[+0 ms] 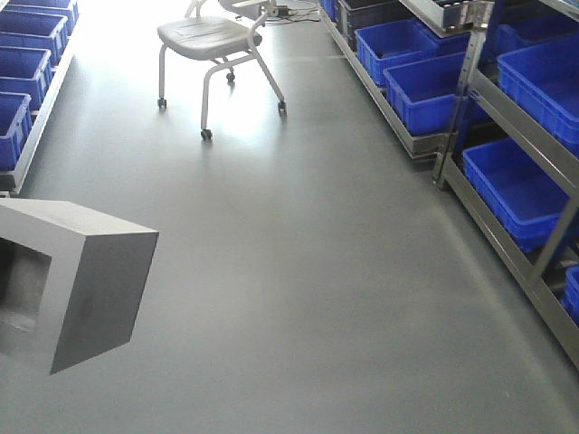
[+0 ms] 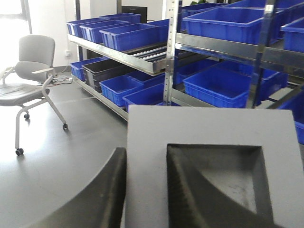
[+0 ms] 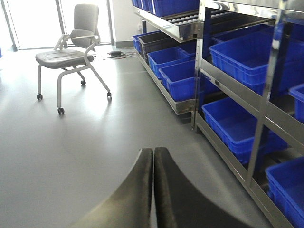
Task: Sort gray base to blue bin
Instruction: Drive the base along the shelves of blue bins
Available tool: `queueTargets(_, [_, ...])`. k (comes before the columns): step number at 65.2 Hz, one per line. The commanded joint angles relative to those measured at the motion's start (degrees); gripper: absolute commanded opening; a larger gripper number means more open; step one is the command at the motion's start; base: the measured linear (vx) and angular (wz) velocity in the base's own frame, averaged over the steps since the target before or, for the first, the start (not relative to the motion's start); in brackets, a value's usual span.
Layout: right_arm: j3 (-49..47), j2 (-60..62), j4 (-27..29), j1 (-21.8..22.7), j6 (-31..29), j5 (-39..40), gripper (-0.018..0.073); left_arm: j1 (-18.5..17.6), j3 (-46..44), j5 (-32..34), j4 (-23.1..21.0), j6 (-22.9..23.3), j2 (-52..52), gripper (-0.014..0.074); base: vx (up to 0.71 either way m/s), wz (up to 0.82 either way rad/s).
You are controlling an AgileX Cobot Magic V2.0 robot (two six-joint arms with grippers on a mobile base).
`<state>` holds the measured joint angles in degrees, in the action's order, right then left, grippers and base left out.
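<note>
Gray base (image 1: 90, 289) hangs in the air at the near left, well apart from any shelf. Left fingers (image 2: 107, 190) pinch one wall of it, one outside and one down in the recess, probably because that lip is the easiest thing to hold. Right fingers (image 3: 137, 190) are pressed together, holding nothing. Blue bin (image 1: 525, 185) candidates line the racks on the right, can't tell which one is meant.

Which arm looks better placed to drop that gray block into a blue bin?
Left. The left gripper holds the gray base by one wall, off the floor, with shelved blue bins ahead of it. The right gripper is shut and empty.
</note>
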<state>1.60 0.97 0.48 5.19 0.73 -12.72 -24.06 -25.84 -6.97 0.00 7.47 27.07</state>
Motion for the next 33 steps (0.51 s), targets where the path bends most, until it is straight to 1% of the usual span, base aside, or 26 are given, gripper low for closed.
queueTargets(1, [0.11,0.10,-0.48,-0.02,-0.73,4.28,-0.0005,-0.24,-1.75,6.13,-0.56,0.39,0.04,-0.0006,0.42,0.13])
queueTargets(33, [0.11,0.10,-0.48,-0.02,-0.73,4.28,-0.0005,-0.24,-1.75,6.13,-0.56,0.39,0.04,-0.0006,0.42,0.11])
